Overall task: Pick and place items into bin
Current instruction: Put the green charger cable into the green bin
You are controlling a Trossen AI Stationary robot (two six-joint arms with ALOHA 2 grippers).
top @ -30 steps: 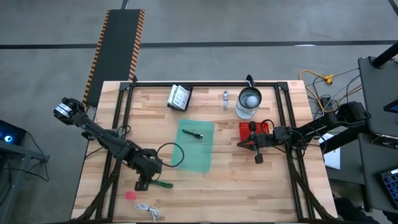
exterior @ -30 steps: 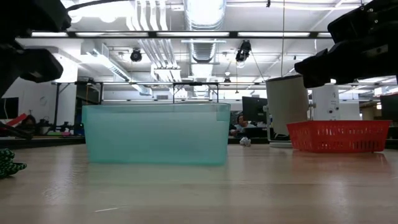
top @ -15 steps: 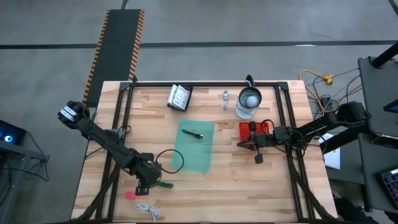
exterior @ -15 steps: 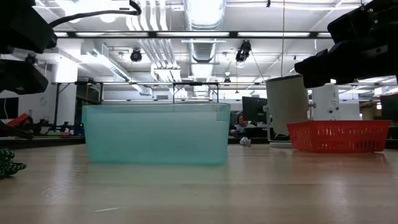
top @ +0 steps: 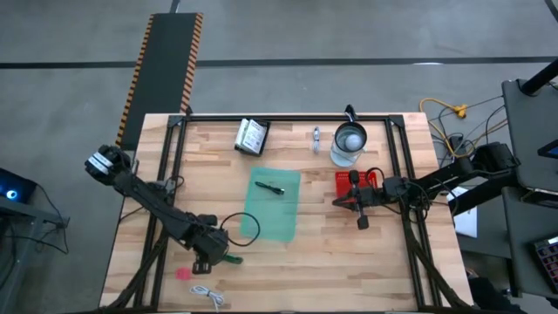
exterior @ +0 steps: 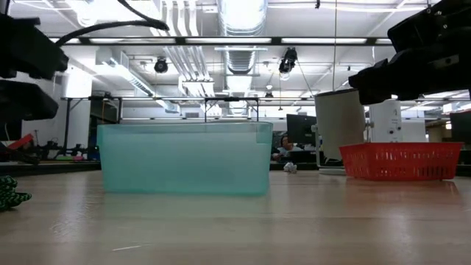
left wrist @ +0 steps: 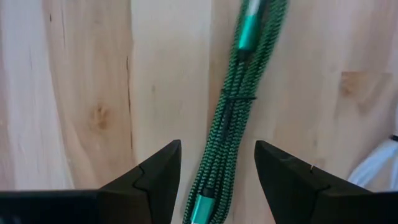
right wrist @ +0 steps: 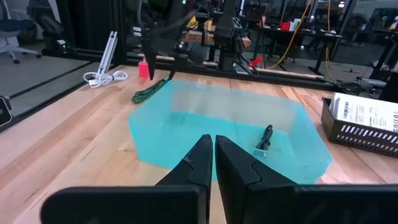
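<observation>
Since the earlier frame my left gripper has come down with little sideways movement, settling over the green cable.

Jaws apart, nothing held. In the left wrist view the bundled cable runs straight out ahead between the two fingers, long axis across the closing direction, so I judge a straight descent should bracket it.

Right gripper, jaws together, waits beside the red basket, on the bin's far side from the cable; the left arm is clearly nearer.

High view shows the cable only as a green tip past the gripper, toward the bin. Low view shows just its end on the table, left of the bin.
</observation>
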